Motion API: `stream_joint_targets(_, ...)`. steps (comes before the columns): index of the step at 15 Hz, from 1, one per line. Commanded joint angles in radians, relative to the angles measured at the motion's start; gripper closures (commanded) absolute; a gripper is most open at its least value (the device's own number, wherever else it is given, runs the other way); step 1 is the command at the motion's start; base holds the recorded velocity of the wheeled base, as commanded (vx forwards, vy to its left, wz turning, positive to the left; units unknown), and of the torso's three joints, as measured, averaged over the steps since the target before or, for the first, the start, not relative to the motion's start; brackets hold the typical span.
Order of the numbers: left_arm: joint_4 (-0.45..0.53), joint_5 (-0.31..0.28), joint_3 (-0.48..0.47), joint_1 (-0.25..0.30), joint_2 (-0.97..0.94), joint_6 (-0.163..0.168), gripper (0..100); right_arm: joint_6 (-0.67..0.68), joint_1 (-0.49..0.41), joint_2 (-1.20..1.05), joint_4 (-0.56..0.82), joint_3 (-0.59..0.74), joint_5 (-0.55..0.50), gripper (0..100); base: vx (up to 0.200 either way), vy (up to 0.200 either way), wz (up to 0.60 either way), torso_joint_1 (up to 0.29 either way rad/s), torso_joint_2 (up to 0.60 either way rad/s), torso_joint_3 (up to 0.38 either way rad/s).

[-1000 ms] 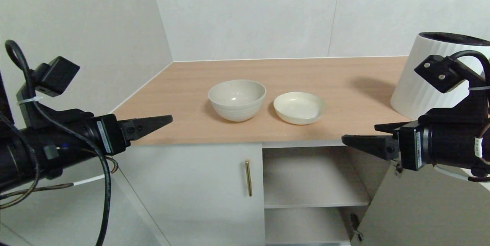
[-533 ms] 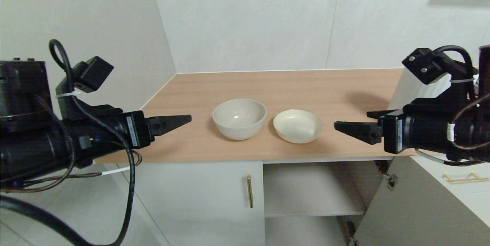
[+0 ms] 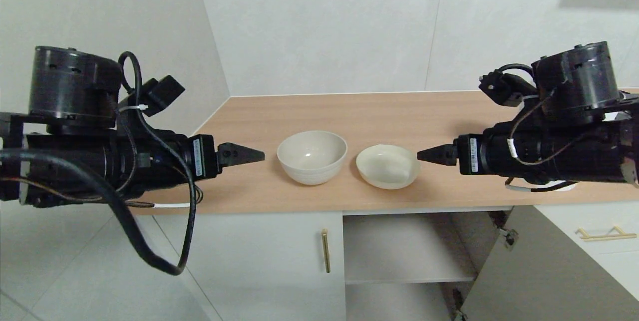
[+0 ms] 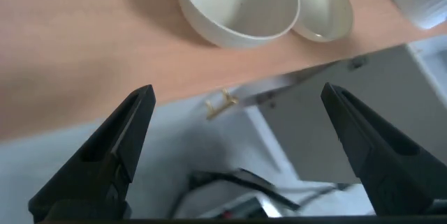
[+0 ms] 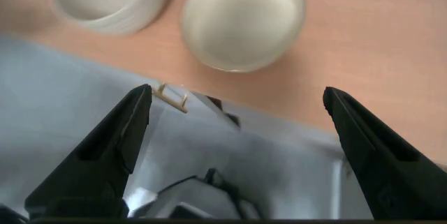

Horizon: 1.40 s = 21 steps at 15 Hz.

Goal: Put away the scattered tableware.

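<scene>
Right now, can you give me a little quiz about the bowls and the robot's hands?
1. True or false: the deep bowl and the shallow bowl both sit on the counter.
2. Which bowl is nearer the right gripper? A: deep bowl. B: shallow bowl.
3. Fill in: the cupboard under the shallow bowl is ____.

Key: 1 true; 2 B; 3 open.

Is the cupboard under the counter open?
Open: its right door is swung out, showing the shelf. The left door is shut.
</scene>
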Motion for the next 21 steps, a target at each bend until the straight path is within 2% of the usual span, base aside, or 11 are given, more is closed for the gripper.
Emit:
stream_joint_targets(1,0.056,0.006,-0.089,-0.014,0.059,-0.093,0,0.049,0.0,0.097,0.019,-0.073,-0.056,0,0.0,0.0,0.0,0.0,0.0,0.0)
stream_joint_targets(2,0.076,0.015,-0.129,-0.021,0.097,-0.167,0,0.058,0.002,0.129,0.017,-0.089,-0.094,0,0.0,0.0,0.0,0.0,0.0,0.0)
stream_joint_targets(3,0.08,0.026,-0.15,-0.029,0.131,-0.22,0,0.065,0.002,0.154,0.012,-0.096,-0.119,0,0.0,0.0,0.0,0.0,0.0,0.0)
stream_joint_targets(4,0.08,0.035,-0.161,-0.034,0.151,-0.243,0,0.07,0.002,0.166,0.011,-0.098,-0.126,0,0.0,0.0,0.0,0.0,0.0,0.0)
stream_joint_targets(5,0.077,0.07,-0.181,-0.049,0.203,-0.291,0,0.085,0.002,0.197,0.011,-0.115,-0.134,0,0.0,0.0,0.0,0.0,0.0,0.0)
stream_joint_targets(7,0.073,0.156,-0.23,-0.074,0.298,-0.374,0,0.105,-0.005,0.221,0.011,-0.129,-0.135,0,0.0,0.0,0.0,0.0,0.0,0.0)
stream_joint_targets(8,0.073,0.204,-0.253,-0.083,0.335,-0.404,0,0.108,-0.006,0.226,0.011,-0.132,-0.135,0,0.0,0.0,0.0,0.0,0.0,0.0)
stream_joint_targets(11,0.047,0.288,-0.277,-0.112,0.401,-0.424,0,0.11,-0.011,0.233,-0.015,-0.129,-0.135,0,0.0,0.0,0.0,0.0,0.0,0.0)
stream_joint_targets(13,0.014,0.296,-0.274,-0.112,0.409,-0.426,0,0.11,-0.011,0.233,-0.015,-0.127,-0.135,0,0.0,0.0,0.0,0.0,0.0,0.0)
stream_joint_targets(15,0.004,0.294,-0.274,-0.112,0.409,-0.446,0,0.11,-0.011,0.235,-0.015,-0.127,-0.135,0,0.0,0.0,0.0,0.0,0.0,0.0)
stream_joint_targets(21,0.002,0.296,-0.276,-0.112,0.425,-0.446,0,0.11,-0.011,0.232,-0.015,-0.125,-0.135,0,0.0,0.0,0.0,0.0,0.0,0.0)
